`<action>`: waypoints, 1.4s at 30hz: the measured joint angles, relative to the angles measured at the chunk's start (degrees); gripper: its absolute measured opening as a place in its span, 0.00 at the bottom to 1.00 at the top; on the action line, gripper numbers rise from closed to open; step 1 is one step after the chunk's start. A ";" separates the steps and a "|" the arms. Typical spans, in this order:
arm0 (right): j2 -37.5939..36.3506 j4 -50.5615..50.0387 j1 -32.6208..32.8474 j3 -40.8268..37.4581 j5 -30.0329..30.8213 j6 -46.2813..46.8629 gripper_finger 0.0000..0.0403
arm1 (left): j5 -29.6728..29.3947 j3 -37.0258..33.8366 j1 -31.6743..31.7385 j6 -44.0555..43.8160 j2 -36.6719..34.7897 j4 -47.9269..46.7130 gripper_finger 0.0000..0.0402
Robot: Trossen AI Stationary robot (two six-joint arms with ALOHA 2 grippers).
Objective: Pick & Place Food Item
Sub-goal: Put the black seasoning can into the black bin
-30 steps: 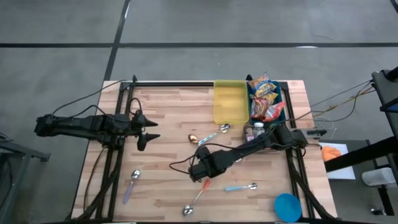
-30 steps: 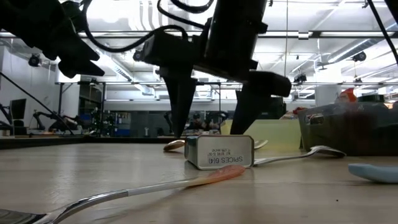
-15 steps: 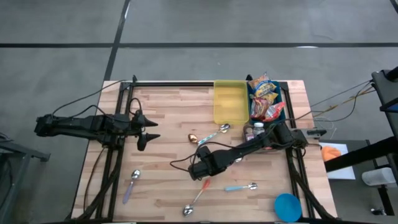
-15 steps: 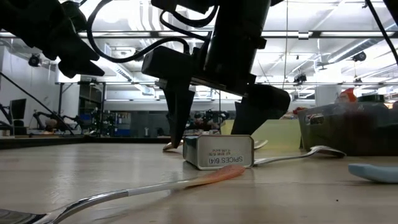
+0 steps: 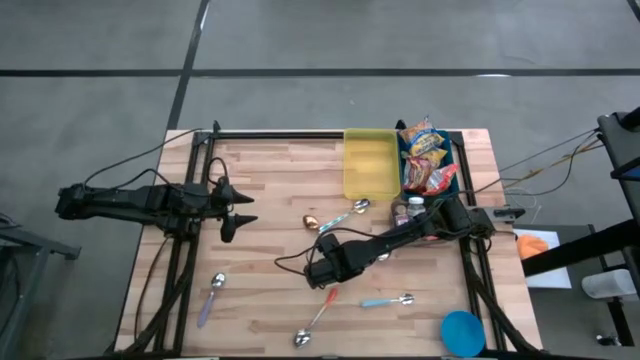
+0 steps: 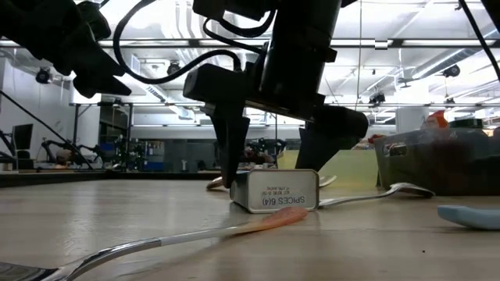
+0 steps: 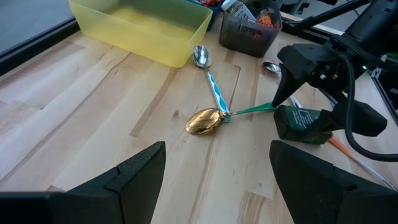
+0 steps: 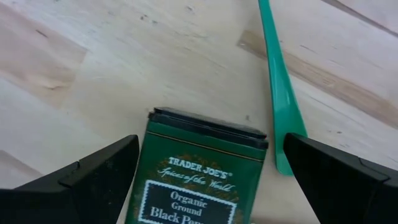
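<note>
A: Where is the food item?

B: A green pepper tin (image 8: pixel 196 171) lies flat on the wooden table (image 5: pixel 270 200), near the middle, with a green-handled spoon (image 8: pixel 280 112) just beside it.

A: And the right claw (image 6: pixel 273 160)?

B: It hangs low over the tin, jaws spread wide, one finger (image 6: pixel 233 148) on each side of it. Nothing is gripped; the low view shows the fingertips near the tin's top edges.

A: The left claw (image 5: pixel 238 211)?

B: It hovers well apart, over the table's left side, released and holding nothing.

A: What else is there?

B: A yellow bin (image 5: pixel 369 165) at the far edge, a dark bin of snack packets (image 5: pixel 428 160) beside it, scattered spoons, and a blue bowl (image 5: pixel 462 331) at the near right corner.
</note>
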 joint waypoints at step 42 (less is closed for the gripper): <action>0.17 -3.19 -0.22 0.31 1.67 4.82 0.99 | 0.00 0.00 0.00 0.00 0.00 0.02 0.72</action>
